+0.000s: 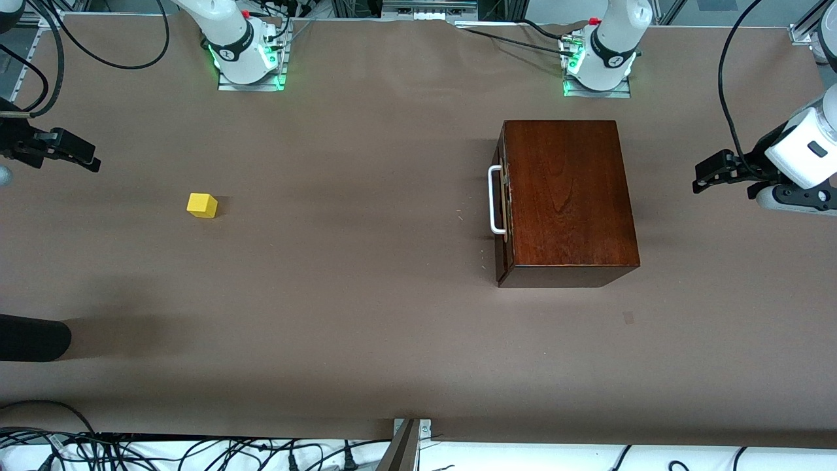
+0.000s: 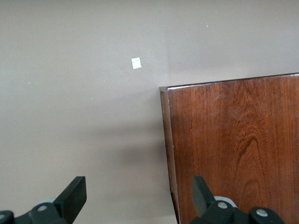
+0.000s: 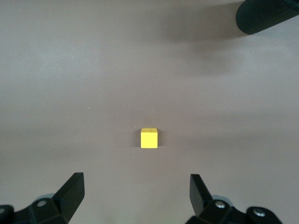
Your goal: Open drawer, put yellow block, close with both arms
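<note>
Currently nothing is gripped: the left gripper (image 1: 706,178) and right gripper (image 1: 82,157) are spread wide. The drawer (image 1: 502,203) is shut; the yellow block (image 1: 201,205) lies well apart from it, toward the right arm's end. The slim handle (image 1: 495,199) could be missed, and the box dragged.

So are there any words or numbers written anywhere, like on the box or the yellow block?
No text can be read anywhere.
Wooden box: only wood grain, no writing.
Yellow block: plain faces, no letters or numbers.
Round black badges on the arm bases: a small white mark, too small to read.
Small white square on the table: blank as far as can be seen.
</note>
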You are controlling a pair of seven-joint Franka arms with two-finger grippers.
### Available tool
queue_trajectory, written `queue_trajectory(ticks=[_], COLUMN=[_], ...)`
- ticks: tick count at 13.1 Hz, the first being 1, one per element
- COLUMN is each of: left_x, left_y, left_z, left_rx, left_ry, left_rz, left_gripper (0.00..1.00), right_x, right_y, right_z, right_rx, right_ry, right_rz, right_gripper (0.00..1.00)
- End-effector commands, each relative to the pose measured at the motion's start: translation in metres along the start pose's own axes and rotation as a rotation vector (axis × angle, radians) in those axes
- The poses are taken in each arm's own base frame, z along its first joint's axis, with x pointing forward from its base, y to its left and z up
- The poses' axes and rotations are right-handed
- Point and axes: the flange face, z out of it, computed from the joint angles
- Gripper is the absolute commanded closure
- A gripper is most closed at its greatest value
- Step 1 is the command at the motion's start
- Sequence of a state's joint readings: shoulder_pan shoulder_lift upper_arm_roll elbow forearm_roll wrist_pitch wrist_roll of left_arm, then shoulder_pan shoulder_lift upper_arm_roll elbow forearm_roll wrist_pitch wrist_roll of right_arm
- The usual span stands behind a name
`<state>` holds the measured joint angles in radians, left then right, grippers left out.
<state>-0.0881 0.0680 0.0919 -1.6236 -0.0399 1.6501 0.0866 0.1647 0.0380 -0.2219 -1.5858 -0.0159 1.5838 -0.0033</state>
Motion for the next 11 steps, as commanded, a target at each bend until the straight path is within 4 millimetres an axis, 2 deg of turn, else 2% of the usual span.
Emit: queue_trajectory(ticks=[1, 3, 11], left_x=[-0.0097, -0.0074, -0.0061], left_y=[0.0000, 0.0020, 0.0047], left_z=[-0.0053, -0.0111, -0.0128], left_rx=[0.021, 0.021, 0.021], left_ry=[0.013, 0.024, 0.027], left_rz=[0.011, 0.008, 0.010], left_gripper=[0.00, 0.00, 0.00], right_x=[-0.0036, -0.0036, -0.0028], right_y=[0.0006, 0.0015, 0.0014], right_z=[-0.0085, -0.0085, -0.0061], right_rx=[-0.006, -0.006, -0.009], right_ry=[0.006, 0.006, 0.001], right_rz=[0.009, 0.009, 0.011], right_gripper=[0.00, 0.00, 0.00])
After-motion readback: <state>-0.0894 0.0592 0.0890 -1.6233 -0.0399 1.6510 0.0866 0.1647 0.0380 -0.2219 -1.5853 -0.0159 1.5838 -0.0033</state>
